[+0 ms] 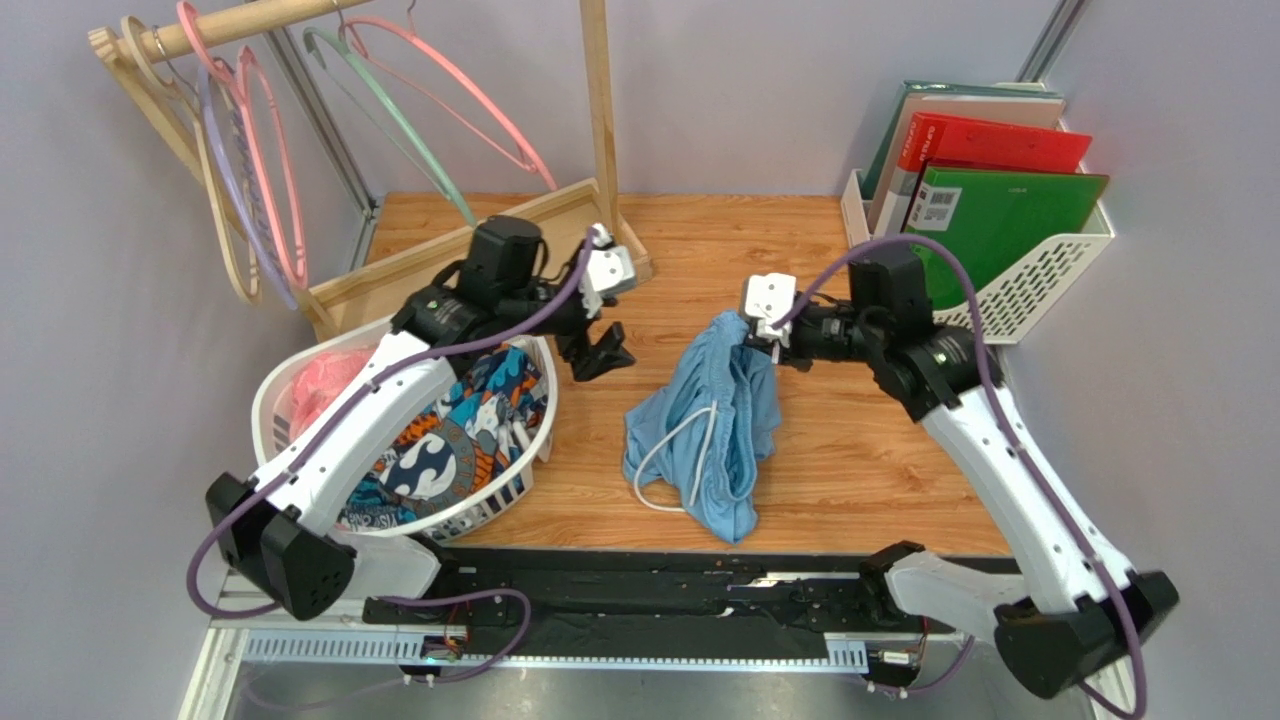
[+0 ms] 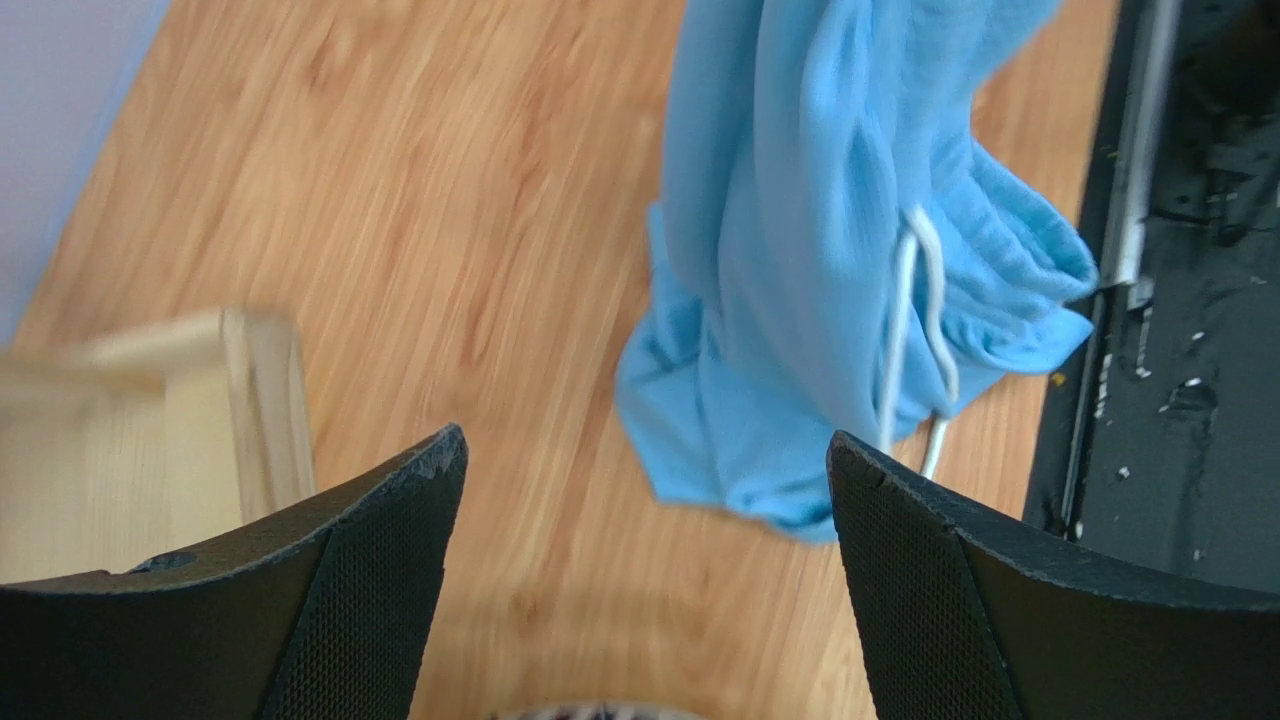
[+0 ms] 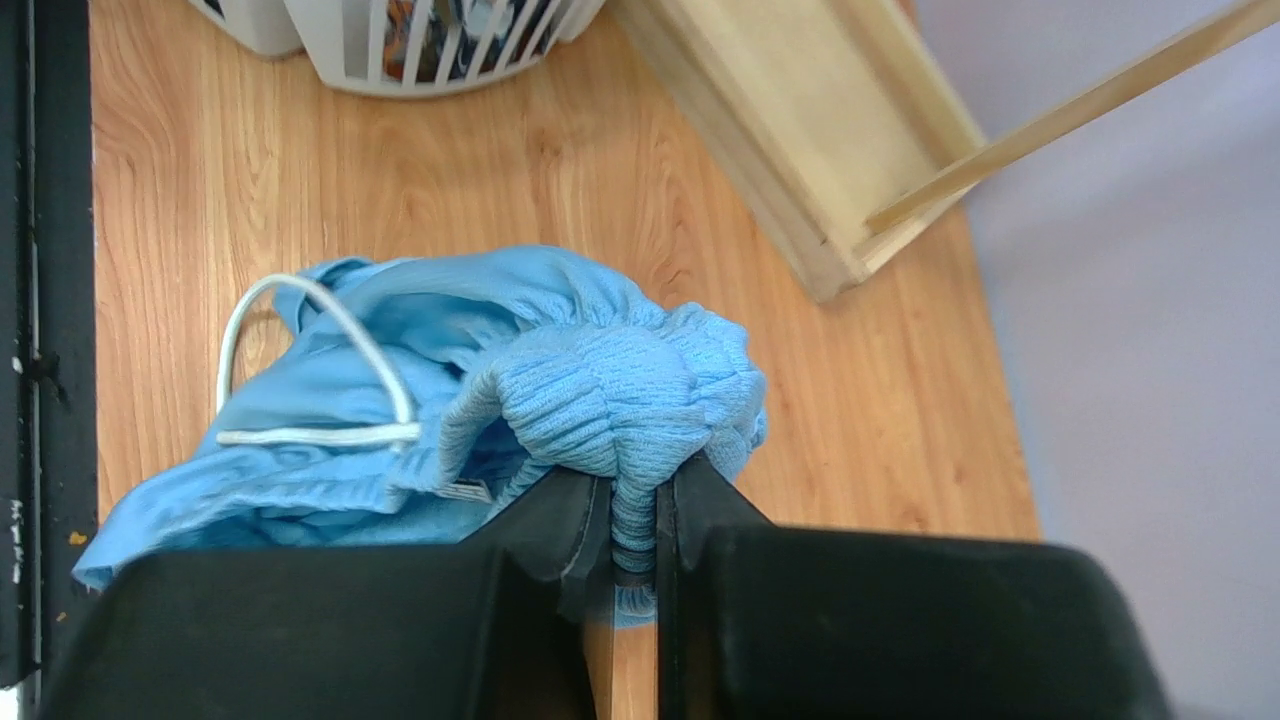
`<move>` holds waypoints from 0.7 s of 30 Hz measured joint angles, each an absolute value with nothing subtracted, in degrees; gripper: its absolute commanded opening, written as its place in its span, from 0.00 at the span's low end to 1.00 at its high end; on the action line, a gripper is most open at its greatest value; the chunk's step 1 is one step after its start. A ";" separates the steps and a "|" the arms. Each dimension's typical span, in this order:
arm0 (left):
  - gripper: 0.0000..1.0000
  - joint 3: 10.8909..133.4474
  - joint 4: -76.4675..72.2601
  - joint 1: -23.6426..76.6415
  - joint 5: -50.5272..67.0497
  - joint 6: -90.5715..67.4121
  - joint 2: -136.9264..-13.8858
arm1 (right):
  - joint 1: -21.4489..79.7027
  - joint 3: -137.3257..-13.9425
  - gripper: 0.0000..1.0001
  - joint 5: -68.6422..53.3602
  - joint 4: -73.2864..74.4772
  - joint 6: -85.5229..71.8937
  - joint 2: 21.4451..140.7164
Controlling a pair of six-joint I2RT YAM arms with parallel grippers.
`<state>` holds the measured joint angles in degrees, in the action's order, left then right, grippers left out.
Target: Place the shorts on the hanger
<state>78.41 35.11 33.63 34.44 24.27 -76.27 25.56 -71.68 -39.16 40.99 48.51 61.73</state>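
The light blue shorts [image 1: 706,428] hang bunched from my right gripper [image 1: 739,333], their lower part resting on the wooden table, with the white drawstring looped at the front. In the right wrist view my gripper [image 3: 634,488] is shut on the elastic waistband of the shorts [image 3: 601,375]. My left gripper [image 1: 601,357] is open and empty, held above the table left of the shorts. In its wrist view the jaws [image 2: 646,450] stand wide apart, with the shorts [image 2: 842,225] ahead. A salmon-pink hanger [image 1: 504,128] hangs on the wooden rail at the back left, far from both grippers.
A white laundry basket [image 1: 286,390] at the left holds a pink garment [image 1: 323,383] and a patterned cloth [image 1: 451,428]. The rack's wooden base [image 1: 451,248] and post [image 1: 601,105] stand behind it. More hangers [image 1: 226,165] hang on the rail. A white file rack [image 1: 1037,285] stands back right.
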 measured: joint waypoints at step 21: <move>0.95 68.93 36.34 29.10 30.98 16.49 -61.10 | 26.30 -79.59 0.95 -27.40 44.23 23.20 84.73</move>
